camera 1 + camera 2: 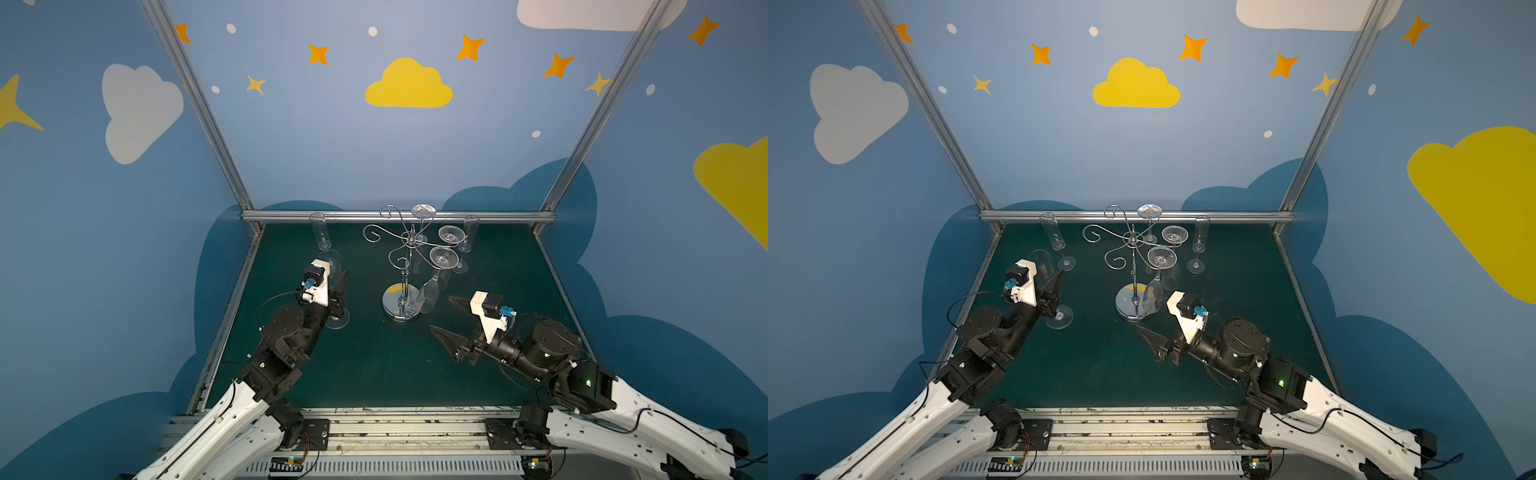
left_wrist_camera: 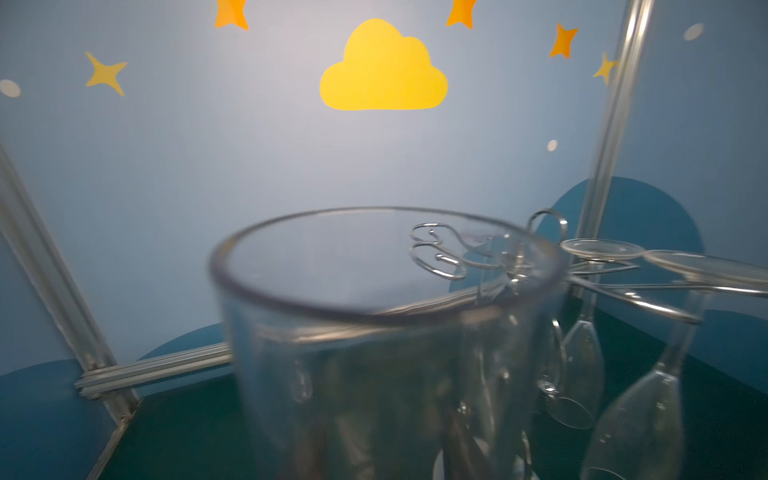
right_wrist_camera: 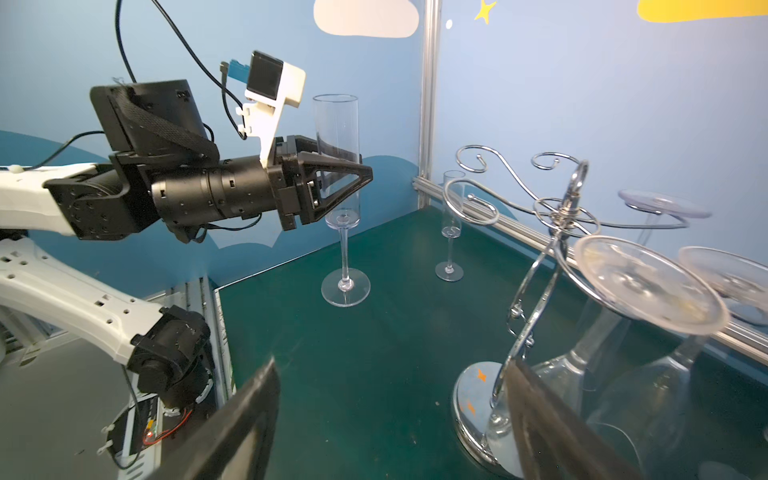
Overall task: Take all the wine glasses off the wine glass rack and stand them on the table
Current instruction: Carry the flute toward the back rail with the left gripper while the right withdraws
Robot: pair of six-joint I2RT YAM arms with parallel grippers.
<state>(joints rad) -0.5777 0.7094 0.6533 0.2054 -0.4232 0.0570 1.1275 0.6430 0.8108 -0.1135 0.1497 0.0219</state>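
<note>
The chrome wine glass rack (image 1: 409, 266) (image 1: 1133, 270) (image 3: 536, 266) stands mid-table on its mirror disc base (image 1: 399, 305). Three clear glasses hang upside down from its right-hand arms, the nearest a wine glass (image 1: 444, 257) (image 3: 648, 286). My left gripper (image 1: 343, 276) (image 1: 1059, 277) (image 3: 365, 172) is shut on the bowl of an upright flute, left of the rack. Its foot (image 3: 345, 286) is down at the mat. My right gripper (image 1: 441, 313) (image 3: 395, 374) is open and empty, just right of the rack's base.
An upright flute (image 1: 319, 232) stands at the back left and another flute (image 1: 469, 235) at the back right. An aluminium frame rail (image 1: 399, 216) and blue walls bound the green mat (image 1: 374, 361).
</note>
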